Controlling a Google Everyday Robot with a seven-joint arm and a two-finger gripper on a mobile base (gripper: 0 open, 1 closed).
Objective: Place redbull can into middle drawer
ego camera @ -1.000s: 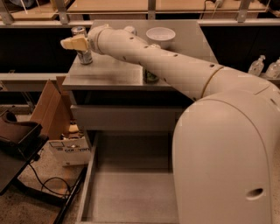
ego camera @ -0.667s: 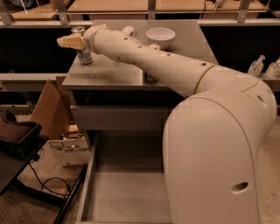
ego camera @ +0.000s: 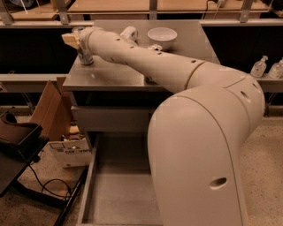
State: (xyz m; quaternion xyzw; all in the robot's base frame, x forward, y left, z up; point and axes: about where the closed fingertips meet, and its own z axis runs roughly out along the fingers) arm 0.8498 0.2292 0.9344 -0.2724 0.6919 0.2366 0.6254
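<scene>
Gripper (ego camera: 70,39): at your 10 o'clock, around the upper part of the can (ego camera: 85,57) (grip: cannot tell)
Drawer (ego camera: 119,198): 6 o'clock, pulled out

Robotics lab or workshop: a grey metal cabinet (ego camera: 115,79), drawer (ego camera: 119,203) pulled out, stands on a speckled floor (ego camera: 265,150) amid cardboard boxes (ego camera: 46,110), loose cables (ego camera: 44,183) and wooden benches (ego camera: 110,5); the gripper (ego camera: 69,39) sits over the cabinet's left edge.
</scene>
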